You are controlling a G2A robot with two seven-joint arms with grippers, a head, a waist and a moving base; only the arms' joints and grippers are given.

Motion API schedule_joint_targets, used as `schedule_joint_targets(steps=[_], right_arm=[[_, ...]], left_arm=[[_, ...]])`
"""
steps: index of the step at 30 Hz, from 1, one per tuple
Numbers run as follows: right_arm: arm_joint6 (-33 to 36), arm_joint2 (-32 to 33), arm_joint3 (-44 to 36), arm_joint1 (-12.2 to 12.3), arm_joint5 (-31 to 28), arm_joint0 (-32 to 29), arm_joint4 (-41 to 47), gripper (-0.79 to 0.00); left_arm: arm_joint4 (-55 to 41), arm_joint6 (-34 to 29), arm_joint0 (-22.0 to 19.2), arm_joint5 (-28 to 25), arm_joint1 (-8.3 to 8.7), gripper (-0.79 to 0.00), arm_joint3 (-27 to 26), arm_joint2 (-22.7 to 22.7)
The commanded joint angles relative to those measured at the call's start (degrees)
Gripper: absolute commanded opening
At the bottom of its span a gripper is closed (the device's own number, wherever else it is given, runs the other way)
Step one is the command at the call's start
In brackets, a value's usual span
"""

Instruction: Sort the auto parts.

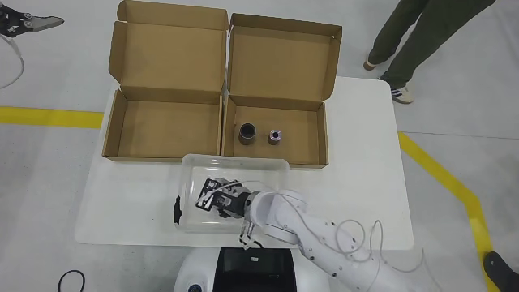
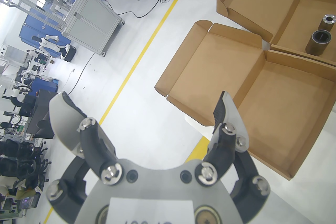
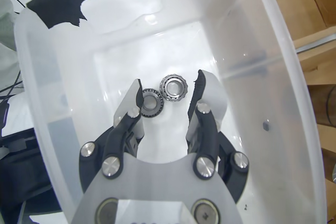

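slantingly hung with right jaws spread, empty, inside the clear bin [image 3: 273, 15] by the near edge of the table [image 1: 369, 178]; faced two flat-lying bearings, one bearing [image 3: 173, 88] just ahead between them, the other bearing [image 3: 151, 102] beside one of them.

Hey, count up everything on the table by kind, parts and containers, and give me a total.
Bearings: 2, in the bin
Metal sleeves: 2, together in one box
Cardboard boxes: 2
Clear bin: 1
Total: 7
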Motion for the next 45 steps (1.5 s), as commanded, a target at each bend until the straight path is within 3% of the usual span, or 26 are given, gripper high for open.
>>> schedule_joint_targets(steps=[1, 12, 27, 31, 37, 45], right_arm=[[0.14, -0.48, 0.65, -0.42, 1.00, 0.32, -0.15, -0.406], [-0.65, -2.64, 4.68, -2.87, 5.41, 2.09, -1.23, -0.413], [0.51, -3.54, 8.04, -4.59, 6.59, 2.41, -4.14, -0.462], [0.66, -3.32, 8.24, -4.79, 6.63, 2.14, -4.81, -0.529], [0.30, -2.85, 8.36, -5.07, 6.49, 1.60, -5.14, -0.770], [-1.70, -0.80, 5.61, -4.73, 4.55, 0.03, -3.84, -0.785]], left_arm=[[0.00, 0.00, 0.00, 0.00, 0.00, 0.000, 0.00, 0.00], [0.00, 0.00, 0.00, 0.00, 0.00, 0.000, 0.00, 0.00], [0.00, 0.00, 0.00, 0.00, 0.00, 0.000, 0.00, 0.00], [0.00, 0.00, 0.00, 0.00, 0.00, 0.000, 0.00, 0.00], [0.00, 0.00, 0.00, 0.00, 0.00, 0.000, 0.00, 0.00], [0.00, 0.00, 0.00, 0.00, 0.00, 0.000, 0.00, 0.00]])
